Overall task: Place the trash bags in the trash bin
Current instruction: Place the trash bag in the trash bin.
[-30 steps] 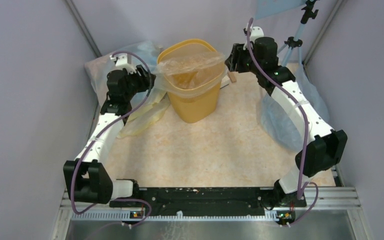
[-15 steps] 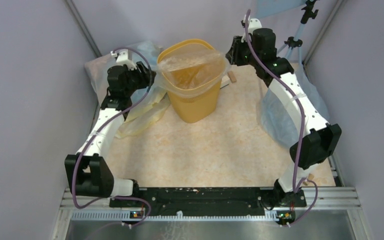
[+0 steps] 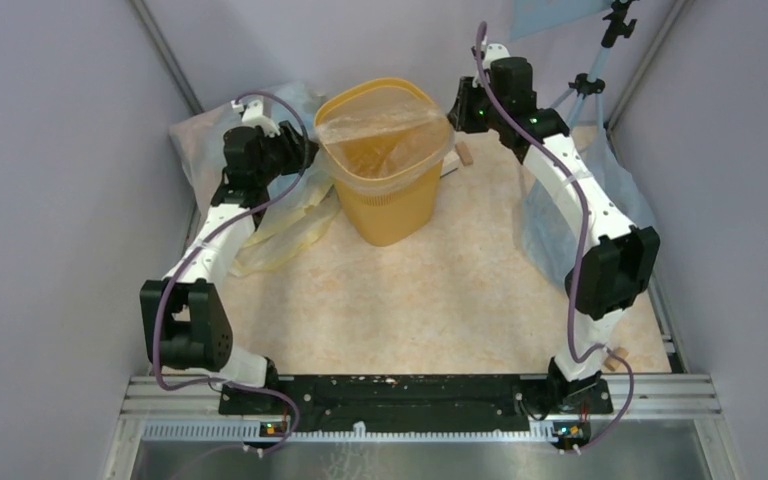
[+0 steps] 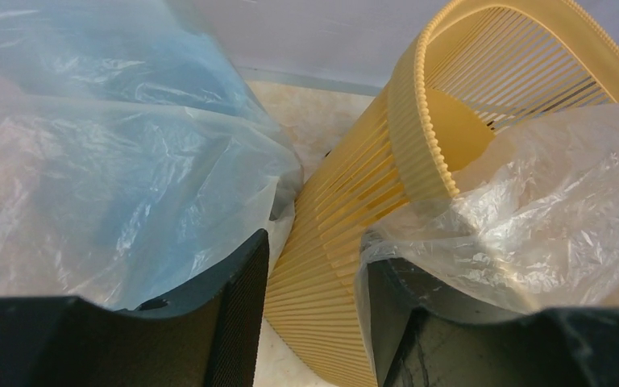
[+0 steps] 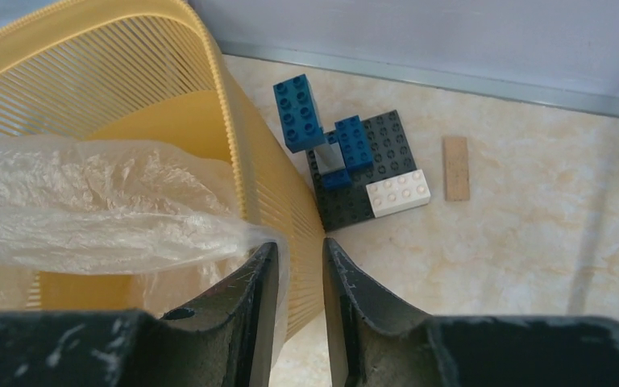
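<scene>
The bin (image 3: 392, 210) is seen at the back of the table (image 3: 440, 290). The bag (image 3: 385, 125) is spread over its top and hangs over the rim. The left gripper (image 4: 314, 242) is held part open outside the bin's left wall. The right gripper (image 5: 298, 250) is held narrow outside the right wall, at the bag's edge. Whether it is pinched cannot be told.

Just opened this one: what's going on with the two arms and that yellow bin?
Both arms are at the yellow trash bin, working a clear trash bag over it. The film lies across the opening and overhangs the rim. The left gripper is outside the bin's wall, jaws open. The right gripper is just outside the opposite rim, jaws narrow, with film beside one finger. Whether it is pinching is unclear.
</scene>
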